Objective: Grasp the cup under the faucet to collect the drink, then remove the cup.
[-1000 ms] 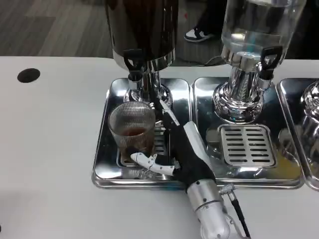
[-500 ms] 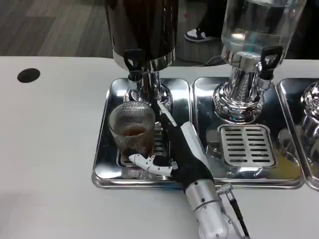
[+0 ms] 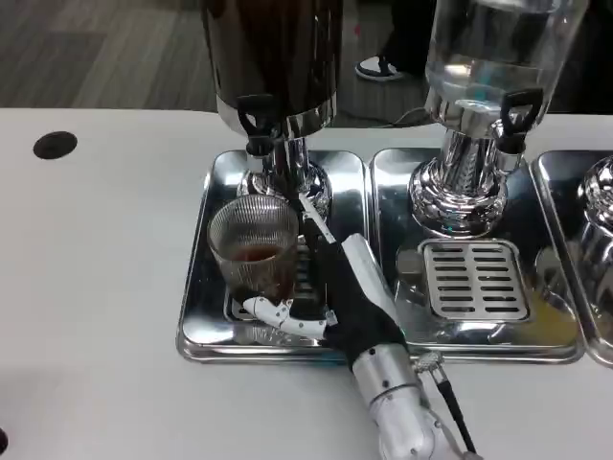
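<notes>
Right now the fingers (image 3: 316, 222) of the right hand (image 3: 345, 292) reach up along the right side of the cup (image 3: 255, 251), and one finger curls in front of the cup's bottom, so the hand is around the cup, though I cannot tell whether it holds it, or how tight. The cup is a clear ribbed glass with a little brown drink in the bottom. It stands upright on the grate of the left tray (image 3: 201, 287), a shiny silver tray. The black faucet (image 3: 257, 120) sticks out above, just behind the cup's rim. The faucet belongs to the dark drink tank (image 3: 273, 57), which stands on a silver foot at the back of the tray. The silver forearm (image 3: 395, 407) goes from the hand down to the bottom edge of the picture, with a thin black cable beside it. Next to the left tray sits a second tray (image 3: 383, 220), touching it, with its own grate (image 3: 476, 280). A clear tank (image 3: 498, 48) with a black tap stands at the back of that tray. All of this rests on the white tabletop (image 3: 96, 287), which has a black round hole (image 3: 55, 145) far to the left.
</notes>
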Action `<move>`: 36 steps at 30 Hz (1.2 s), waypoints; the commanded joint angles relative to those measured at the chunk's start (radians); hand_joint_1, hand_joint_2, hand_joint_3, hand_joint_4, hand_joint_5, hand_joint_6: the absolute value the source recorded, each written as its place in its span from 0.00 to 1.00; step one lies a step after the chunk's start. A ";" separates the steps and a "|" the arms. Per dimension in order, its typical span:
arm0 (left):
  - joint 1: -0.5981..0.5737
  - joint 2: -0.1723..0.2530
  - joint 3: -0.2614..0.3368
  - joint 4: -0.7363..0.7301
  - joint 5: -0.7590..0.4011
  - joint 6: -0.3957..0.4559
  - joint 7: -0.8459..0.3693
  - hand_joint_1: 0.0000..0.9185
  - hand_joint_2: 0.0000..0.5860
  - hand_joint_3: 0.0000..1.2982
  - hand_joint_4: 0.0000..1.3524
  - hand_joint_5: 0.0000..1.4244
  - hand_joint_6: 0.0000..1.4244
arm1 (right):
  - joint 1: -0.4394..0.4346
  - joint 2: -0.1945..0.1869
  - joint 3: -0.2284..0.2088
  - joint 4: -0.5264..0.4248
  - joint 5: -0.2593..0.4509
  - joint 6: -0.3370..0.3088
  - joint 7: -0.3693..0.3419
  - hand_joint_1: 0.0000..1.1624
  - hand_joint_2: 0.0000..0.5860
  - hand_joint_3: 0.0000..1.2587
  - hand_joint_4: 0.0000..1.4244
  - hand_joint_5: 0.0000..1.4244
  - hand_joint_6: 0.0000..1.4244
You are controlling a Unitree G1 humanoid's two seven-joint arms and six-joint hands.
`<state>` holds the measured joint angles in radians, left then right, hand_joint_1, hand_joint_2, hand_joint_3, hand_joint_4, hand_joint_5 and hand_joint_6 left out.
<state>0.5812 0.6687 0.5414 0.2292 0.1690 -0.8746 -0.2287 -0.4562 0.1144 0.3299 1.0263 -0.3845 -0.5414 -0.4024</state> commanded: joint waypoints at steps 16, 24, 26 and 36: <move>0.006 -0.004 0.003 0.036 -0.013 -0.016 0.016 0.00 0.02 0.00 0.00 0.00 0.00 | -0.053 0.110 0.013 -0.021 0.007 0.048 -0.027 0.77 0.32 0.08 0.11 0.12 0.10; 0.001 -0.006 -0.005 0.039 -0.009 -0.018 0.016 0.00 0.02 0.00 0.00 0.00 0.00 | -0.039 0.100 0.015 -0.041 0.010 0.051 -0.035 0.77 0.33 0.16 0.16 0.17 0.12; 0.001 -0.008 -0.006 0.037 -0.006 -0.018 0.017 0.00 0.02 0.00 0.00 0.00 0.00 | -0.036 0.098 0.014 -0.046 0.011 0.051 -0.035 0.77 0.33 0.17 0.17 0.18 0.13; 0.000 -0.009 -0.007 0.037 -0.004 -0.018 0.018 0.00 0.02 0.00 0.00 0.00 0.00 | -0.006 0.087 0.015 -0.077 0.018 0.047 -0.035 0.77 0.33 0.21 0.20 0.20 0.14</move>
<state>0.5808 0.6621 0.5356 0.2624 0.1668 -0.8796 -0.2272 -0.4601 0.1142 0.3478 0.9818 -0.3782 -0.4828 -0.4241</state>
